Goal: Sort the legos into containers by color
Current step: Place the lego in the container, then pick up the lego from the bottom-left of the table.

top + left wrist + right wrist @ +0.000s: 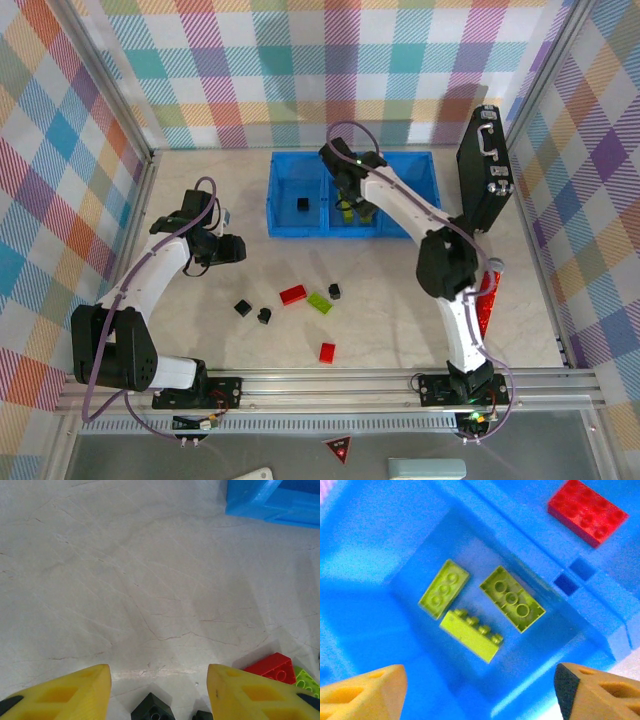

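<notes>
The right gripper (477,682) hangs over the middle compartment of the blue tray (375,545), fingers apart with nothing between them; three lime bricks (512,598) lie on the compartment floor just ahead of the fingertips; a red brick (587,511) lies further ahead, past the divider, in the neighbouring compartment. The left gripper (157,680) hovers above the table (150,580), fingers likewise apart and empty; a black brick (152,709) sits below the gap between them; a second black brick (202,715) lies close to the finger on the tray's side; a loose red brick (274,667) lies just outside that finger. The likely trouble is crowding: closing on the first black brick may catch the second, knocking it aside or jamming both crooked; a right finger could also clip the tray wall and shift the tray.
</notes>
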